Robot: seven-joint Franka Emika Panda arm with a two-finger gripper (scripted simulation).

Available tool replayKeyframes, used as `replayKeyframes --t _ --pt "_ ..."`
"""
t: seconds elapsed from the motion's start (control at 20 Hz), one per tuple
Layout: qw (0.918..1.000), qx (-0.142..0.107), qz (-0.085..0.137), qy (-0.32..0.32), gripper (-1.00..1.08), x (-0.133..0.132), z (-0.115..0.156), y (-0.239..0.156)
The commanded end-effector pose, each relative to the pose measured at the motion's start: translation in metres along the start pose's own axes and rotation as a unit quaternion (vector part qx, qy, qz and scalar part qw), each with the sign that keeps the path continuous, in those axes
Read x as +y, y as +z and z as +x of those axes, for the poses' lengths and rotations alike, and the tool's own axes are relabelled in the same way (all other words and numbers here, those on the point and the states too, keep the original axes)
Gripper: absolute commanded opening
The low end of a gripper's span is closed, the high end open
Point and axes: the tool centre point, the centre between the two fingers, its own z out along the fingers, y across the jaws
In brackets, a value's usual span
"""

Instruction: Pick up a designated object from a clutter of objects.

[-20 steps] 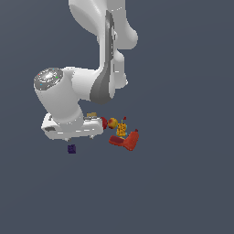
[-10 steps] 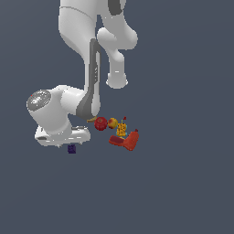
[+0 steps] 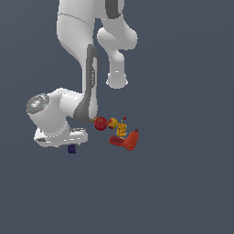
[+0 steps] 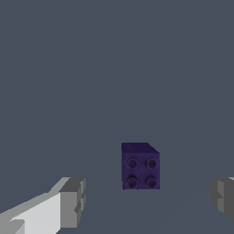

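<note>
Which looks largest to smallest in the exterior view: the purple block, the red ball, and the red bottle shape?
1. Red bottle shape
2. Red ball
3. Purple block, though the gripper above hides part of it, so its rank below the ball is unsure.

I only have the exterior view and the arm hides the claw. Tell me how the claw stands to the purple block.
Observer: In the wrist view the claw is open, one finger on each side of the purple block, touching neither.
Operator: Tell me what the block's face looks like.
Observer: Four round studs in a square, like a toy brick; your view shows only a dark speck.
Operator: Report anything else near the fingers.
Observer: Nothing in the wrist view but the block and bare floor; the red ball and other pieces sit off to the exterior view's right.
</note>
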Motion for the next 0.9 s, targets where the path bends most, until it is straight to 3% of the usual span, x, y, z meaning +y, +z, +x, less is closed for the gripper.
replayKeyframes --t 0.0,0.65,0.7,0.85 --pt "1.0000 0.000 0.000 0.000 1.00 0.000 0.000 0.005" --pt "1.0000 0.000 0.000 -0.001 1.00 0.001 0.000 0.050" --pt "1.0000 0.000 0.000 -0.001 -1.00 0.001 0.000 0.050" --pt "1.0000 0.000 0.000 -0.001 -1.00 0.001 0.000 0.050"
